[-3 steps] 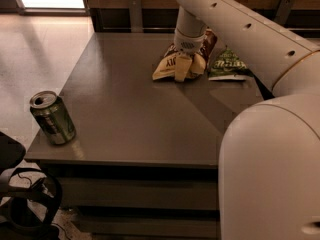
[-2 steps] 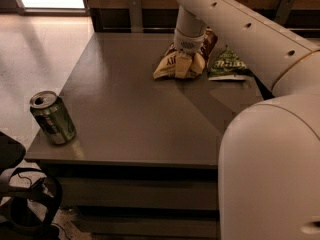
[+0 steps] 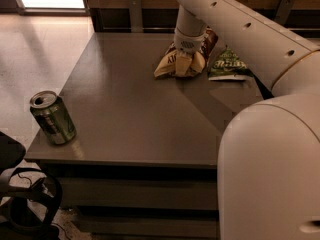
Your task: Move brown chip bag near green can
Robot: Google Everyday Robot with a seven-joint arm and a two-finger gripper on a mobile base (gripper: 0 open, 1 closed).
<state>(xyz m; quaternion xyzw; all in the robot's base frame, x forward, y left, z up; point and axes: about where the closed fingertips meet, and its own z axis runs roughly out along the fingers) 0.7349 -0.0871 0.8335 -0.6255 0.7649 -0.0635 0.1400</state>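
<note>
The brown chip bag point(image 3: 167, 68), dark brown and cream-yellow, lies at the far middle of the grey table point(image 3: 135, 114). My gripper point(image 3: 183, 66) comes straight down onto it, and the fingers are closed on the bag's bunched-up middle. The bag still rests on the table top. The green can point(image 3: 52, 118), with a silver top, stands upright at the table's near left corner, far from the bag and the gripper. My arm hides part of the bag's back.
A smaller green chip bag point(image 3: 227, 65) lies just right of the brown one. My white arm and body point(image 3: 270, 154) fill the right side. A dark wall base runs behind the table. A black object with cables point(image 3: 20, 199) sits on the floor at lower left.
</note>
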